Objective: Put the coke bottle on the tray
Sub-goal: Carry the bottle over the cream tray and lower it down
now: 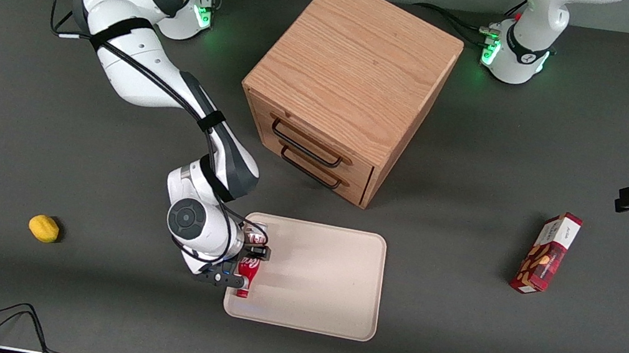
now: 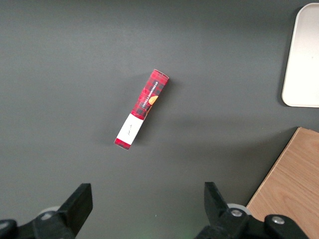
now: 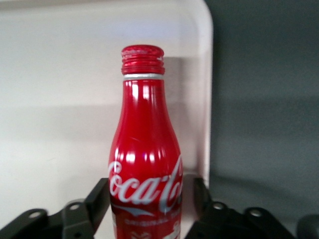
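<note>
coke bottle (image 3: 144, 164) being released between gripper (image 1: 245, 266) fingers, over tray (image 1: 323, 279) edge

Glossy red coke bottle (image 3: 144, 164) — matt beige tray (image 1: 329, 280), grained wooden cabinet (image 1: 355, 76) — dull grey table (image 1: 18, 294).

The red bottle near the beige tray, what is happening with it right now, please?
The right arm's tool is over the working arm's end of the flat pale beige tray, with the small slim red coke bottle between its fingers. The bottle lies over the tray's edge area, cap toward the front camera. A wooden drawer cabinet stands farther from the camera than the tray.
</note>
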### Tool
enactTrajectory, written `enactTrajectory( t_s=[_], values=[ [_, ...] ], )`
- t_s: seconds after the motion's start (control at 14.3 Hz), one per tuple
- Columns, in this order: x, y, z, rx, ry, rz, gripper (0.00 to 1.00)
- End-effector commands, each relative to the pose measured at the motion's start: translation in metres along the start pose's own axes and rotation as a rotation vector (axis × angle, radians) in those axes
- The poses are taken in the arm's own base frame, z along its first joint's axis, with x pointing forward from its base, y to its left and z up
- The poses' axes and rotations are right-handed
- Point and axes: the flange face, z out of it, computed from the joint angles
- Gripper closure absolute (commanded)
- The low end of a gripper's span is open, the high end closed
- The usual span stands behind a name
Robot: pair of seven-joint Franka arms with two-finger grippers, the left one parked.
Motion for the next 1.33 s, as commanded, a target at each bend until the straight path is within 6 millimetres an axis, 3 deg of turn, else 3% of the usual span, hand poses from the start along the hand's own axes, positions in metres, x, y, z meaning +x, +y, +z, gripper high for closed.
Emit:
enactTrajectory(
  t_s=[0.0, 0.28, 0.42, 0.49, 0.7, 0.84, 0.91, 1.05, 1.26],
  values=[
    [0.002, -0.009, -0.002, -0.016, 0.033, -0.037, 0.0],
    [0.002, -0.009, -0.004, -0.016, 0.033, -0.034, 0.0],
    [0.004, -0.012, -0.015, -0.01, 0.045, -0.034, 0.0],
    [0.006, -0.015, -0.03, -0.006, 0.057, -0.035, 0.0],
    [0.006, -0.026, -0.108, 0.004, 0.071, -0.05, 0.0],
    [0.001, -0.03, -0.182, 0.003, 0.089, -0.045, 0.0],
    [-0.005, -0.023, -0.217, -0.027, 0.081, -0.045, 0.0],
    [-0.019, 0.01, -0.299, -0.093, 0.078, -0.021, 0.0],
    [-0.063, 0.055, -0.417, -0.207, 0.041, 0.06, 0.0]
  ],
)
